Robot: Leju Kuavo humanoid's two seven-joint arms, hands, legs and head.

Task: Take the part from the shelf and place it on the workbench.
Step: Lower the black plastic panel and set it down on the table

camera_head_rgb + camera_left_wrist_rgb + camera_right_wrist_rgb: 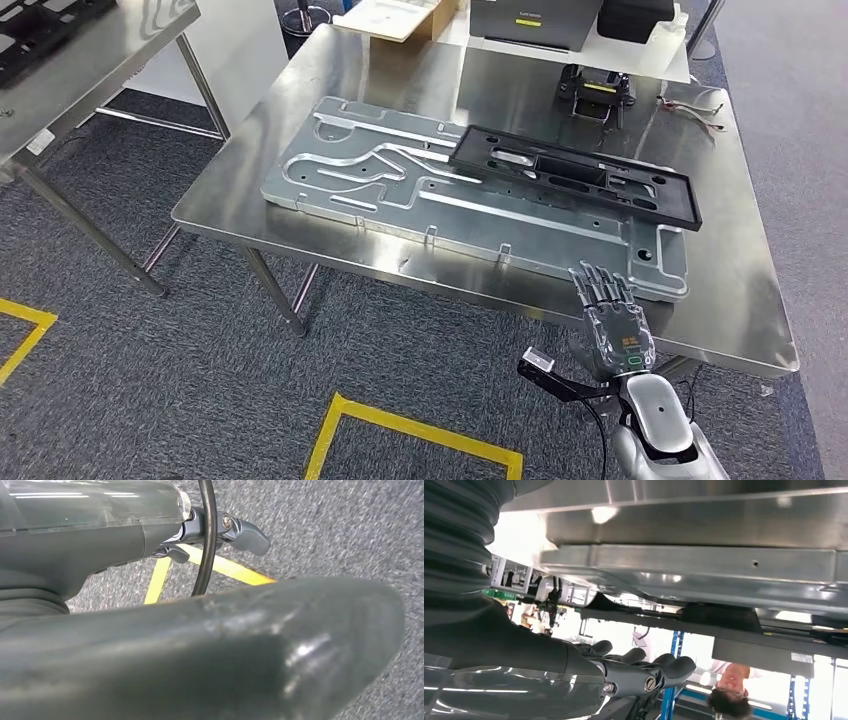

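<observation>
Part (pixel 575 175) in black, a long flat rectangular frame with cut-out openings and small holes, is lying at centre right of the head view, resting tilted across the upper edge of one large silver machined plate (pixel 470 195) with curved grooves. The plate is sitting flat on the steel counter (pixel 735 290), which is filling the middle of the frame. In the right wrist view the part (pixel 724 625) is appearing as a dark band just beside the plate's pale edge (pixel 694 570); this view is turned.

The right robot hand (pixel 612 318) is rising at lower right of the head view, over the counter's near edge, with its fingers (pixel 598 288) extended side by side and holding nothing; it is standing apart from the part. The same hand's dark fingers (pixel 649 667) are showing at lower centre of the right wrist view. The left robot hand (pixel 220 535) is showing at the top of its wrist view above grey carpet (pixel 340 525) and yellow tape (pixel 225 567); a large blurred dark body is hiding much of this frame and I cannot tell the hand's state.

A second steel table (pixel 90 60) is cut off at upper left. At the top edge, one cardboard box (pixel 395 18) and one grey machine (pixel 535 22) are being cropped. A person's head (pixel 729 690) is showing at the bottom of the right wrist view.
</observation>
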